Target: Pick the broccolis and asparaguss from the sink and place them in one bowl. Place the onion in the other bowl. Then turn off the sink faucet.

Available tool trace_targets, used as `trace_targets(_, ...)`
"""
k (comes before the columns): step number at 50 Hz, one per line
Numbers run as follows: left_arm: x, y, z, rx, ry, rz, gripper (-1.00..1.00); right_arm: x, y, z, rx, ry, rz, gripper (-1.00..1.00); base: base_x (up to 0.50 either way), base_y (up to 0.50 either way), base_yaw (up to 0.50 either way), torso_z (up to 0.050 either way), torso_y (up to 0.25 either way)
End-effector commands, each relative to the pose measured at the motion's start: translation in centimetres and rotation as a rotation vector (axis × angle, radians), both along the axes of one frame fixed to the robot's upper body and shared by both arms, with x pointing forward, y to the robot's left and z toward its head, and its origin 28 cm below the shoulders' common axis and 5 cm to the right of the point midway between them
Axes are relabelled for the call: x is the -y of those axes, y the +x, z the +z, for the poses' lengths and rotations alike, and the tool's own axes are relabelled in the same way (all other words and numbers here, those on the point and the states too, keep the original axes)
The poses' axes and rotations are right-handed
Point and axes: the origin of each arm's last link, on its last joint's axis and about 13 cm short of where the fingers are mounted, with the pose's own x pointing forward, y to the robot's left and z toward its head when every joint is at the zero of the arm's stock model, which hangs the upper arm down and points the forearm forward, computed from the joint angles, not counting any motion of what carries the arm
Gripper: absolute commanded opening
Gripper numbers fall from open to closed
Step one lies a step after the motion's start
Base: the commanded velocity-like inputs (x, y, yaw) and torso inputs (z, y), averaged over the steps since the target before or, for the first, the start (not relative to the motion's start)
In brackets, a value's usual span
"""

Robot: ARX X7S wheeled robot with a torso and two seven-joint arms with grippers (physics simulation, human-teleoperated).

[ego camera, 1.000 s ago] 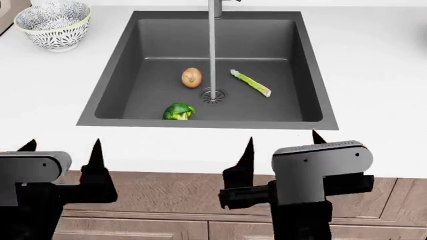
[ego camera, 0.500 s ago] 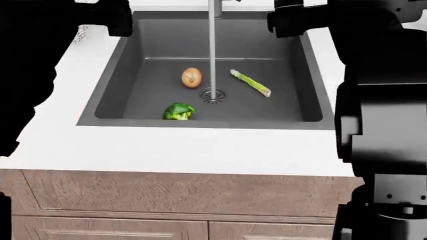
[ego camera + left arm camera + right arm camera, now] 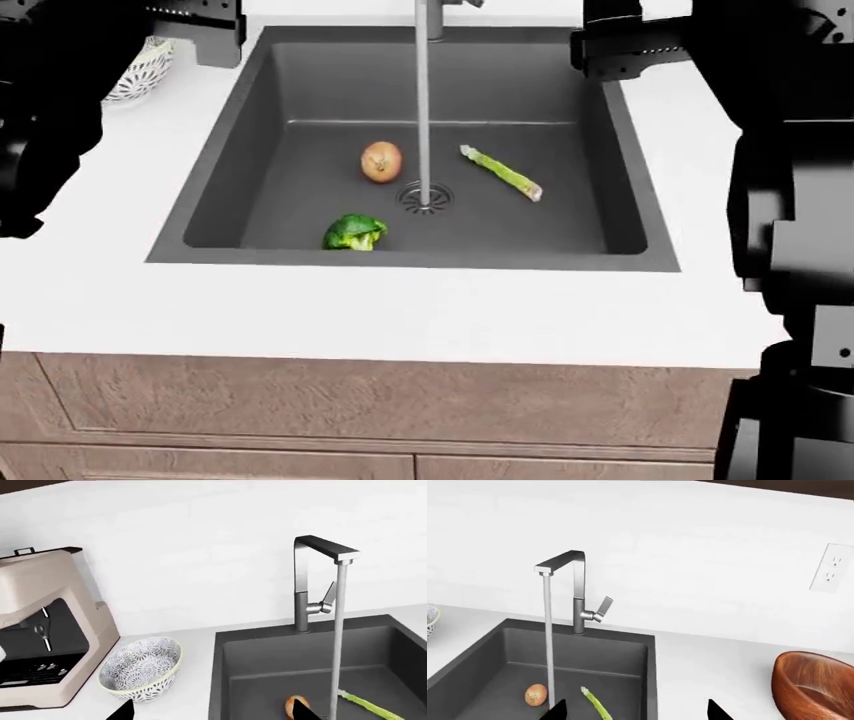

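Onion (image 3: 380,161) well below both raised hands

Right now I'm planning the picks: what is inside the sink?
Inside the sink: an onion, an asparagus spear, a broccoli floret, the drain, and a running water stream. The near wall's inner face is hidden.

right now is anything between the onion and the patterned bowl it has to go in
Only the sink's own wall. The onion lies on the basin floor, the patterned bowl stands on the counter beside the sink, with bare counter between.
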Motion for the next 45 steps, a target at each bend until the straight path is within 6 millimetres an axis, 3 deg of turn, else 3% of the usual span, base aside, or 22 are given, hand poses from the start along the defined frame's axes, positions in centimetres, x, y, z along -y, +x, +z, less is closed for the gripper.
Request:
trace_targets(1, 0.1, -0.1, -0.4, -0.018, -0.007, -0.029, 1.0, 0.5, -0.7, -1.7, -0.043, -0.001, 0.018, 1.0, 0.5, -0.11, 0.0, 0.0, 0.0)
trace_targets(28, -0.3, 0.2, -1.6, -0.04, 0.012, -0.024, 1.0, 0.4, -0.2, -2.2, -0.076, -0.002, 0.031, 1.0, 0.5, -0.1, 0.0, 0.0, 0.0)
trace_targets(45, -0.8, 0.3, -3.3, -0.068, 0.022, -0.015, 1.0, 0.5, 0.1, -2.8, -0.074, 0.033, 0.026, 1.0, 0.21, 0.02, 0.0, 0.0, 0.001)
